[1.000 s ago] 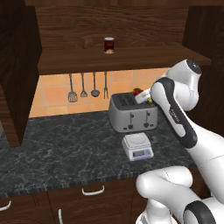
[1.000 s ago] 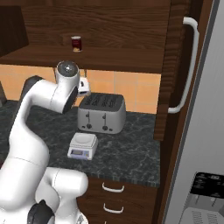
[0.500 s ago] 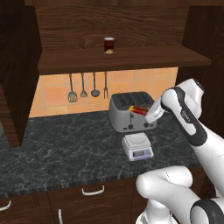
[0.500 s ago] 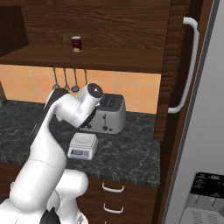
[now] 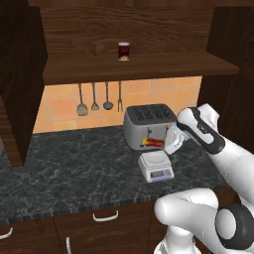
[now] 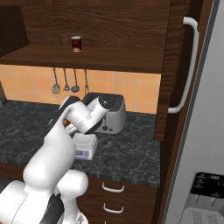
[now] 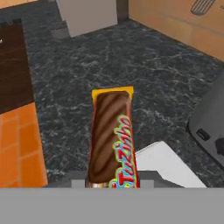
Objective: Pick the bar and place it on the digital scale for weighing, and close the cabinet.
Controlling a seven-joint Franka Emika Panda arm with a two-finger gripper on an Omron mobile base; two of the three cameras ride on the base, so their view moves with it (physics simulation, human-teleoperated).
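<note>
A: Closest in, from the hand view, the bar (image 7: 111, 135) juts straight out from the gripper, brown and yellow wrapper, red trim. So the gripper (image 5: 166, 144) is clenched on it, carrying it.

B: Any writing?

A: Blue and red lettering down the wrapper, something like "TuZinho", though I wouldn't swear to every letter.

B: And where's it heading?

A: In the left base view the bar hangs just above the digital scale (image 5: 156, 165), in front of the toaster (image 5: 148, 124). A white corner of the scale shows under the bar in the hand view. I'd call this the placing step, well along.

B: Next move?

A: Lower it a touch, get it over the plate's middle, then let go so it lies flat and doesn't slide off onto the counter (image 5: 74, 168).

B: Further back?

A: Utensils (image 5: 98, 98) on the tiled wall, a dark red jar (image 5: 123, 51) on the shelf. The cabinet (image 6: 175, 65) stands open; closing it comes later.
</note>
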